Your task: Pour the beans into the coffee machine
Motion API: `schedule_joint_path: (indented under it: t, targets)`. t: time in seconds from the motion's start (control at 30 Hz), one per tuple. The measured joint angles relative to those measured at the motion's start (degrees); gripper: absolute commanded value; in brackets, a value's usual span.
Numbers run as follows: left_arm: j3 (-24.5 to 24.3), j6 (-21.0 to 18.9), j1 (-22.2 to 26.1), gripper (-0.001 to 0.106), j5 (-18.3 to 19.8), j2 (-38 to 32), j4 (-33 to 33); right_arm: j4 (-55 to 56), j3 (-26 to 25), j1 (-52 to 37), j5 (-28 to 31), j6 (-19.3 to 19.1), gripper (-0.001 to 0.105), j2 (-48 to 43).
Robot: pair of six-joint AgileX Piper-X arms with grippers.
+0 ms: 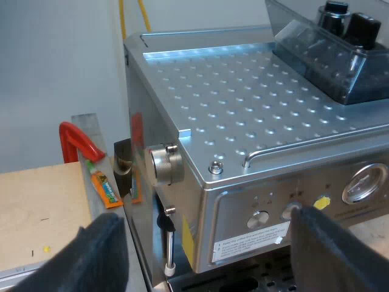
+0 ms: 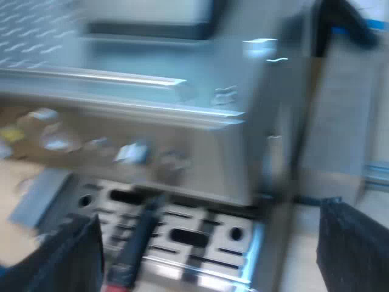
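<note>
At the front of the espresso machine (image 1: pixel 243 103), the left gripper (image 1: pixel 208 220) hung apart and empty short of the bean hopper (image 1: pixel 340 55) on the machine's top, and the right gripper (image 2: pixel 213 231), likewise apart and empty, faced the drip tray (image 2: pixel 194 263), presumably with pouring not yet begun.

The left jaws stand spread wide, nothing between them, just off the front corner of the espresso machine (image 1: pixel 243 115). Its dimpled steel top carries the dark bean hopper (image 1: pixel 340 61). A ribbed knob (image 1: pixel 165 164) sticks out of the machine's side above a thin steam wand (image 1: pixel 169 243), and a round gauge (image 1: pixel 363 184) sits on the front. Beside the machine, at the edge of the wooden bench (image 1: pixel 36 207), are a red clamp (image 1: pixel 76 141) and what may be an orange glue tube (image 1: pixel 106 190)
</note>
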Motion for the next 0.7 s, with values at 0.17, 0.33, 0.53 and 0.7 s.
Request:
schedule_joint_path:
  t: [0.17,0.33,0.53,0.7]
  targets:
    - [0.0,0.2,0.0,0.06,0.1,0.0,-0.2,1.7,0.0,-9.8,-7.8,-1.5,0.073,0.0]
    - [0.0,0.6,0.0,0.06,-0.5,0.0,-0.3,6.1,0.0,-25.8,-10.2,-6.2,0.073,0.0]
    - [0.0,1.2,0.0,0.06,-2.1,-0.9,-0.1,8.3,0.0,-35.6,-10.2,-9.9,0.073,-0.4]
    - [0.0,3.6,0.0,0.06,-7.6,-4.3,1.5,8.6,0.1,-36.9,-10.2,-11.5,0.072,-2.7]
